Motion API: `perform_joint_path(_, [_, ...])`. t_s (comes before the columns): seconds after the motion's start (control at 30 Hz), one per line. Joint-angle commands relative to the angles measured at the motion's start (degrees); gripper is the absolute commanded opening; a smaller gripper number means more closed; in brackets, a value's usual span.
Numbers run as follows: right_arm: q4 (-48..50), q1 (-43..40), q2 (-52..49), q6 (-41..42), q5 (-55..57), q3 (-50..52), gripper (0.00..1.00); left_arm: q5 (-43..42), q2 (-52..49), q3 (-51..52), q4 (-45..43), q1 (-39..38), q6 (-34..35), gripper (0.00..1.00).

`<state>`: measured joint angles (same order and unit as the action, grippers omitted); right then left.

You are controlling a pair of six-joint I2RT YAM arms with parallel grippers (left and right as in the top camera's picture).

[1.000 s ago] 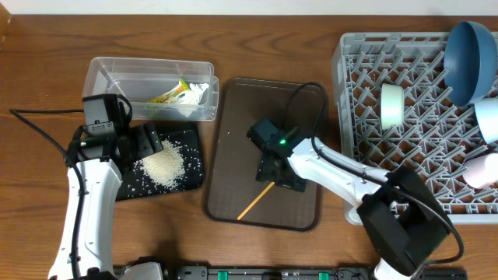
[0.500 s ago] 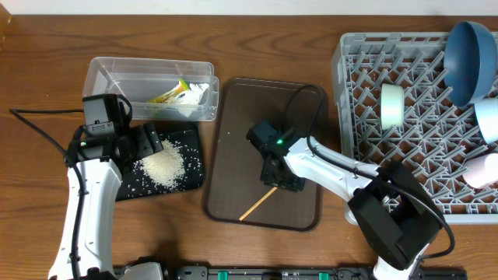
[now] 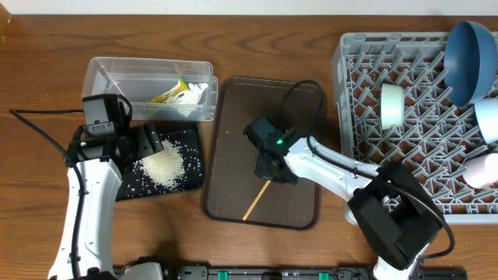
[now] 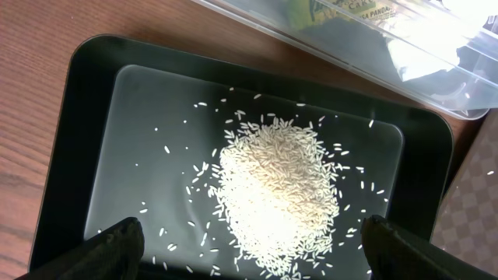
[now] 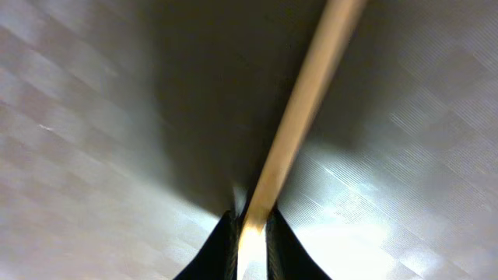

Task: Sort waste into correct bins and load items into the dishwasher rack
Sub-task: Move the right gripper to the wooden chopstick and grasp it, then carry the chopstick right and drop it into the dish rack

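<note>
My right gripper is shut on the upper end of the thin wooden stick, low over the brown tray. Open and holding nothing, my left gripper hovers over the rice heap in the black bin. The clear tub holds the snack wrapper and the white tissue. In the grey rack stand a dark blue plate, a white cup and pale bowls.
The brown tray lies between the black bin and the rack, its right rim close to the rack's left wall. A pinkish cup sits at the rack's right edge. My right arm reaches from the front right across the tray.
My right gripper has closed on the stick, and the stick's free end has swung slightly to the right. The left arm has not moved.
</note>
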<state>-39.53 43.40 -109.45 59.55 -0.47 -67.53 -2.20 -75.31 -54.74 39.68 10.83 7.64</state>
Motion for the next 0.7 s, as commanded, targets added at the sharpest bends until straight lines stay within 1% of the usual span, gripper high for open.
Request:
perform_joint_path(0.0, [1.97, -0.57, -2.23, 0.02, -0.15, 0.46, 0.07, 0.33, 0.57, -0.24, 0.15, 0.24, -0.09, 0.91])
perform_joint_path(0.1, [2.56, -1.68, -2.21, 0.02, -0.15, 0.46, 0.02, 0.33, 0.57, -0.24, 0.15, 0.24, -0.09, 0.92])
perform_joint_path(0.17, [2.47, -2.64, -2.21, -0.20, -0.17, 0.46, 0.01, 0.33, 0.57, -0.24, 0.15, 0.24, -0.09, 0.91])
perform_joint_path(0.3, [2.38, -4.72, -1.62, -5.84, -0.50, 0.44, 0.01, 0.33, 0.57, -0.24, 0.15, 0.24, -0.09, 0.91])
perform_joint_path(0.43, [-0.11, -6.93, 1.16, -14.01, -0.66, -0.39, 0.01, 0.33, 0.57, -0.24, 0.15, 0.24, -0.07, 0.91])
perform_joint_path(0.5, [-1.25, -8.07, 3.54, -19.93, -0.66, -1.03, 0.01, 0.33, 0.57, -0.24, 0.15, 0.24, -0.09, 0.92])
perform_joint_path(0.67, [-5.97, -11.08, 11.82, -32.54, -1.49, -3.17, 0.01, 0.33, 0.57, -0.24, 0.15, 0.24, -0.07, 0.91])
